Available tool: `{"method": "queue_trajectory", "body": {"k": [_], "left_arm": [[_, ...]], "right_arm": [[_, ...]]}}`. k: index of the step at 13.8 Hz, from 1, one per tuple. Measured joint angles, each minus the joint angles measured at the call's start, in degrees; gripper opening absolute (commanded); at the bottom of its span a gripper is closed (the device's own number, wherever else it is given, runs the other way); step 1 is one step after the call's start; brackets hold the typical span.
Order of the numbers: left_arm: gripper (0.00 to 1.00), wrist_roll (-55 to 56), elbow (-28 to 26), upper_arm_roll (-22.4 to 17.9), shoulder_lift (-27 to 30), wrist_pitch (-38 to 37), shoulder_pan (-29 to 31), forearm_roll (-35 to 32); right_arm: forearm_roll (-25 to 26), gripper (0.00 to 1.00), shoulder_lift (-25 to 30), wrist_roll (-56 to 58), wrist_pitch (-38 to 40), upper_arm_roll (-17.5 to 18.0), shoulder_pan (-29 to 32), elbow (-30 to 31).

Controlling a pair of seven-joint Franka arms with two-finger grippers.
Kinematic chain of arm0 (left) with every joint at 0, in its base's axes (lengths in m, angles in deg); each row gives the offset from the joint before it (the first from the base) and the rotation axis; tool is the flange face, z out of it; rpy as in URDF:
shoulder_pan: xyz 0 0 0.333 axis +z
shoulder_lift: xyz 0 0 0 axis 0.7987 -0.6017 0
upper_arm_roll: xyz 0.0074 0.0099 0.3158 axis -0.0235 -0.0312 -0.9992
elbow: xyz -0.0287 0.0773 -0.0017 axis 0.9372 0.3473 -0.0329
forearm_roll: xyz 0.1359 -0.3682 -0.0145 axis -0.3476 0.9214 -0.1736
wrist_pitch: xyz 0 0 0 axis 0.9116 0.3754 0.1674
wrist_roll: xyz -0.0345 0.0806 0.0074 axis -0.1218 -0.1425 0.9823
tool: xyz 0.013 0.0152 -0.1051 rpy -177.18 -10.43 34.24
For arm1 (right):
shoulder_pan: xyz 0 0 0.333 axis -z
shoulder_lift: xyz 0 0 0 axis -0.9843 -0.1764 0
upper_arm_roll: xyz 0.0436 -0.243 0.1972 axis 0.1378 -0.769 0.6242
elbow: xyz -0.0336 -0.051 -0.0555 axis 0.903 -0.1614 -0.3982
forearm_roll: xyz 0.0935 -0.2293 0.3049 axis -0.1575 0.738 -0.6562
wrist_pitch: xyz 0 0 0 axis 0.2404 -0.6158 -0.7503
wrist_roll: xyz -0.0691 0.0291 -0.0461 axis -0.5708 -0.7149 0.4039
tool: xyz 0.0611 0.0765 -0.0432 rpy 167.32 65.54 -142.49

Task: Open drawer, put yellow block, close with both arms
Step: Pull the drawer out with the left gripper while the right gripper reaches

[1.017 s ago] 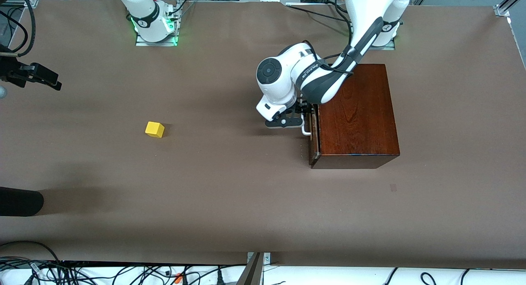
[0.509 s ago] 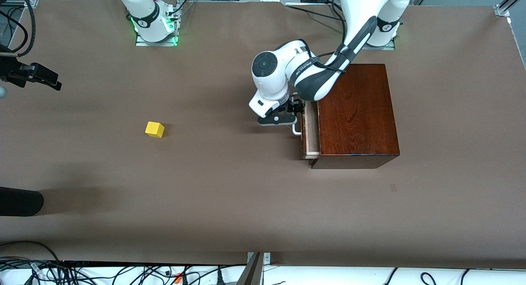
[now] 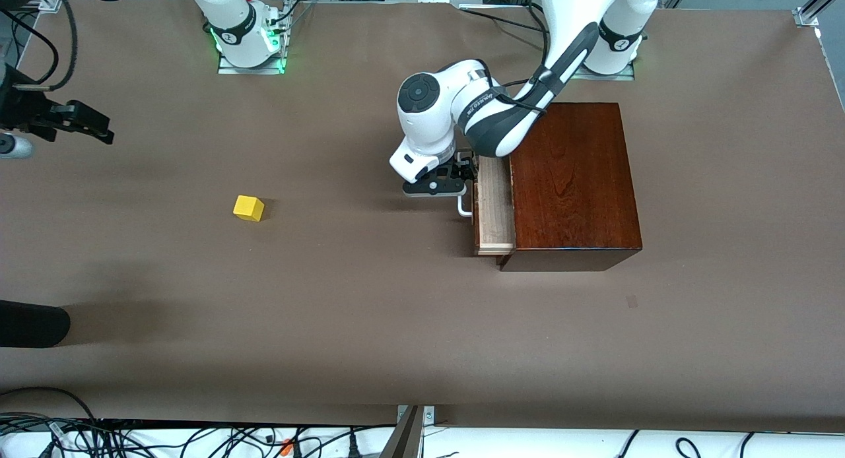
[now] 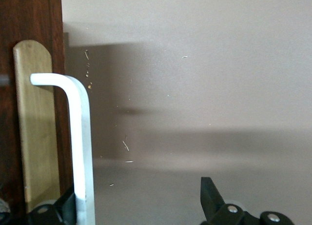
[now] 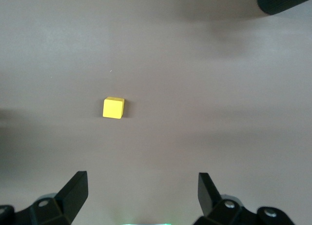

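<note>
The drawer (image 3: 495, 207) stands partly pulled out of the mahogany box (image 3: 571, 181), its pale tray showing. My left gripper (image 3: 439, 184) is at the white handle (image 3: 464, 207). In the left wrist view the jaws (image 4: 139, 193) are wide open, and one finger sits against the handle bar (image 4: 80, 137), between it and the drawer front (image 4: 29, 15). The yellow block (image 3: 249, 208) lies alone on the table toward the right arm's end. My right gripper (image 3: 92, 125) hangs open and empty over that end of the table. Its wrist view (image 5: 142, 181) shows the block (image 5: 113, 108) below.
A dark rounded object (image 3: 33, 323) juts in at the table's edge at the right arm's end, nearer to the front camera than the block; it also shows in the right wrist view (image 5: 285, 0). Cables (image 3: 198, 438) lie along the front edge.
The drawer has slid out of the box, from nearly shut to partly open, with my left gripper moving along at the handle. My right gripper has shifted slightly toward the table's middle.
</note>
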State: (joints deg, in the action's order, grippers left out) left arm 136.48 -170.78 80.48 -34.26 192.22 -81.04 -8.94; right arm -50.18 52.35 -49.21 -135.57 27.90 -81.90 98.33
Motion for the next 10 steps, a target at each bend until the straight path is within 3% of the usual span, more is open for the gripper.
{"method": "queue_trajectory", "body": {"k": [5, 10], "left_arm": [[1.0, 0.41, 1.48, 0.25, -0.06, 0.93, -0.35, 2.07], [1.0, 0.44, 1.54, 0.24, -0.18, 0.93, -0.62, 2.09]], "right_arm": [[-0.35, 1.0, -0.55, -6.53, -0.27, 5.92, -0.34, 0.76], [-2.25, 1.0, -0.69, -10.31, -1.2, 8.52, -0.39, 1.23]]}}
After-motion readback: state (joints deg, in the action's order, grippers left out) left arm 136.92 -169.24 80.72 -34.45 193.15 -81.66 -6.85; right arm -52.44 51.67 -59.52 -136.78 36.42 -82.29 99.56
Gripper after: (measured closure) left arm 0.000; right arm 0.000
